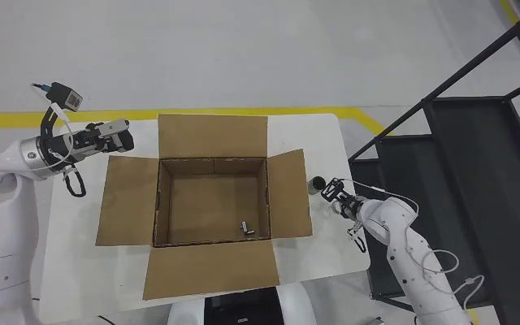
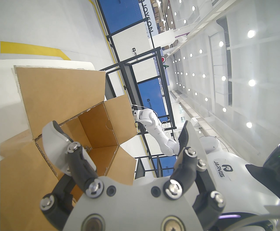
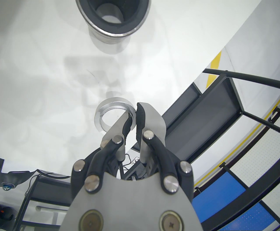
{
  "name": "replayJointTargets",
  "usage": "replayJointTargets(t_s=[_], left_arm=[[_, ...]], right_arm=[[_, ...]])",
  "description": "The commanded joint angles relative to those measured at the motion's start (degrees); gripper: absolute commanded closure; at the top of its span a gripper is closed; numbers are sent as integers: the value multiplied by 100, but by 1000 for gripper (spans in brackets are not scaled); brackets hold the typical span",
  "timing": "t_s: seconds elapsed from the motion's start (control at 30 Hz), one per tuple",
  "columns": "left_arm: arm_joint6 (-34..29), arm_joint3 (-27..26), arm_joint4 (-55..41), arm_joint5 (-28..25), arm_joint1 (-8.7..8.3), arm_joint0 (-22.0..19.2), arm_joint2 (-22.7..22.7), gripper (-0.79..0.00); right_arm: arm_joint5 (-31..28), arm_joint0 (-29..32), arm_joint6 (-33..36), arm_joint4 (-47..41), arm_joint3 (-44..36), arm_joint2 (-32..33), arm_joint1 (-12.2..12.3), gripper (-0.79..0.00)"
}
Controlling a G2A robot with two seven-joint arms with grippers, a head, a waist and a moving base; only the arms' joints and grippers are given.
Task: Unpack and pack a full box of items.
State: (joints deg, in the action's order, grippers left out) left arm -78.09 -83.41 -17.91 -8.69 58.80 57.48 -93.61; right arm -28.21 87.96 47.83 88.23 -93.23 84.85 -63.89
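- I'm seeing the cardboard box (image 1: 211, 136) sitting open, all four flaps lying spread flat.
- A small metal piece (image 1: 248, 230) is lying inside, by its near right corner (too small to identify).
- A dark-lined metal cup (image 3: 113, 19) is standing just beside the right flap.
- A metal ring (image 3: 109, 102) is sitting pinched by its rim in the right gripper (image 3: 133, 116).

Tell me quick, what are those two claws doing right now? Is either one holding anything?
Left gripper: open, holding nothing.
Right gripper: shut on the rim of a metal ring.
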Motion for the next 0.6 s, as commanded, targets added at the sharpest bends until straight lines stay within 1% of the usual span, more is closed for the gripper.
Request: replayJointTargets(t_s=[0.0, 0.23, 0.27, 0.3, 0.33, 0.37, 0.43, 0.57], left_arm=[[0, 0, 0, 0, 0, 0, 0, -785], [0, 0, 0, 0, 0, 0, 0, -785], [0, 0, 0, 0, 0, 0, 0, -785], [0, 0, 0, 0, 0, 0, 0, -785], [0, 0, 0, 0, 0, 0, 0, -785], [0, 0, 0, 0, 0, 0, 0, -785], [0, 0, 0, 0, 0, 0, 0, -785], [0, 0, 0, 0, 0, 0, 0, -785]], right_arm=[[78, -87, -36, 52, 155, -100, -11, 0], [308, -270, -28, 68, 498, -242, -36, 0], [302, -280, -19, 63, 529, -248, -35, -40], [290, -292, -5, 80, 558, -251, -32, -243], [292, -301, -8, 76, 583, -251, -32, -419], [291, -308, -6, 73, 607, -252, -31, -551], [306, -323, -5, 97, 642, -254, -28, -785], [309, -349, 1, 41, 637, -202, -19, -785]])
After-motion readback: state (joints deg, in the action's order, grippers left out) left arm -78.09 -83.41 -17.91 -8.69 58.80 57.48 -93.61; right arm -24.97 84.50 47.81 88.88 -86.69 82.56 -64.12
